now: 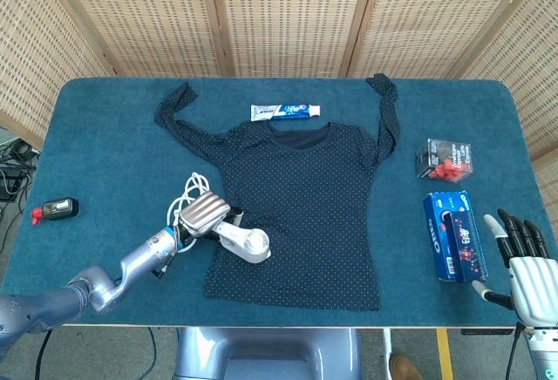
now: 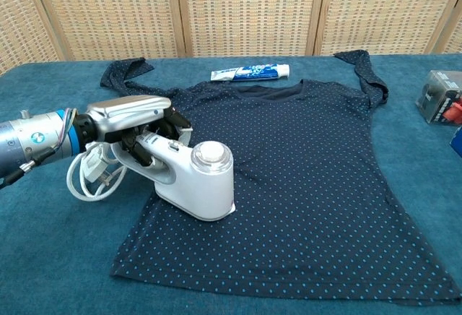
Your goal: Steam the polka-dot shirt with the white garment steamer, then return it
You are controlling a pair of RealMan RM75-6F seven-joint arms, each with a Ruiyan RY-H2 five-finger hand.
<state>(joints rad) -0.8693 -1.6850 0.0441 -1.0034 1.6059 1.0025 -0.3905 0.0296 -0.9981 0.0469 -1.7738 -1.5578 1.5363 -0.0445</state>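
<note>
The navy polka-dot shirt [image 1: 323, 188] [image 2: 310, 163] lies flat in the middle of the blue table, sleeves spread toward the back. My left hand [image 1: 202, 213] [image 2: 130, 128] grips the handle of the white garment steamer [image 1: 246, 242] [image 2: 196, 180], whose head rests on the shirt's lower left part. The steamer's white cord [image 1: 185, 197] [image 2: 90, 178] lies coiled on the table just left of the shirt. At the table's front right edge my right hand [image 1: 523, 258] holds nothing, its fingers apart; the chest view does not show it.
A toothpaste tube [image 1: 285, 111] [image 2: 250, 73] lies behind the collar. A clear box of red items [image 1: 445, 159] [image 2: 439, 97] and a blue biscuit box [image 1: 454, 235] sit right of the shirt. A small black and red gadget [image 1: 56, 210] lies at the left edge.
</note>
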